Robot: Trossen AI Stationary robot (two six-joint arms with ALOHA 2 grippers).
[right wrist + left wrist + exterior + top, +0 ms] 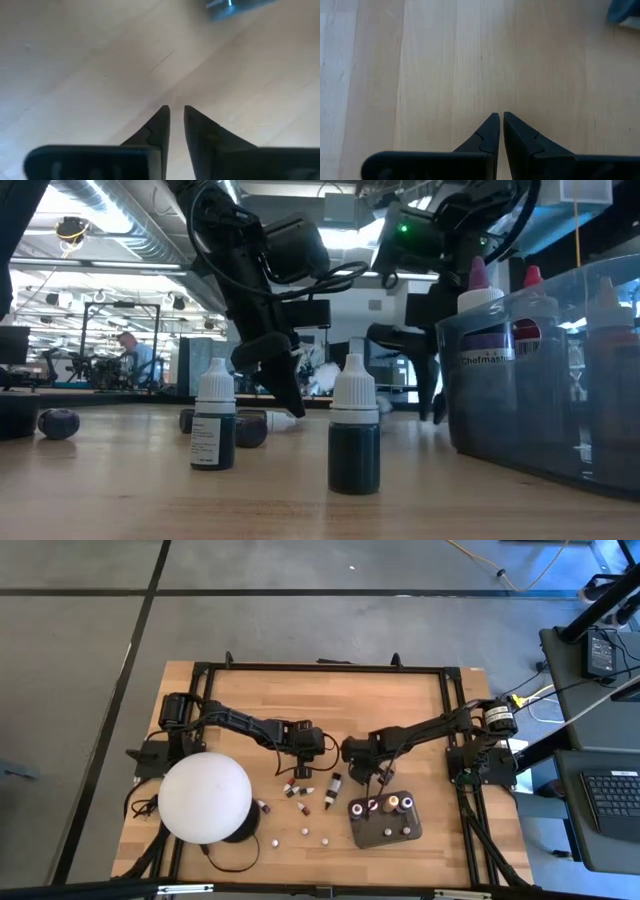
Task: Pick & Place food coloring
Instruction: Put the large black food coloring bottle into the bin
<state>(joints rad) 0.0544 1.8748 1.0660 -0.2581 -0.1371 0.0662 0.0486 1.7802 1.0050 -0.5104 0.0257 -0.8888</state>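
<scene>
Closest to you at table level, two upright food coloring bottles (214, 420) with white caps and dark contents stood on the wooden table (400, 705), one a little ahead of the other. From above you could count three small bottles along the front of the table, between the one big white dome (205, 798) and the one dark grey tray (385, 836).

The tray sat front right and held six bottles: two white-capped in its near row and four in its far row. At table level a purple top and a red top showed among them.

Just behind that, you had about five more loose bottles on the wood. Three formed a tight cluster, one red-topped bottle lay apart from it, and one longer bottle lay between the two arms. The cluster was too crowded for a sure count.

Your left gripper (500, 117) hung over that cluster, pointing down at bare wood. Its fingers were pinched almost together with nothing between them. Your right gripper (176, 110) hung just beyond the tray's far edge, fingers drawn in to a thin slit, also holding nothing.

Farthest off, one person (128, 352) showed in the room behind the table.
</scene>
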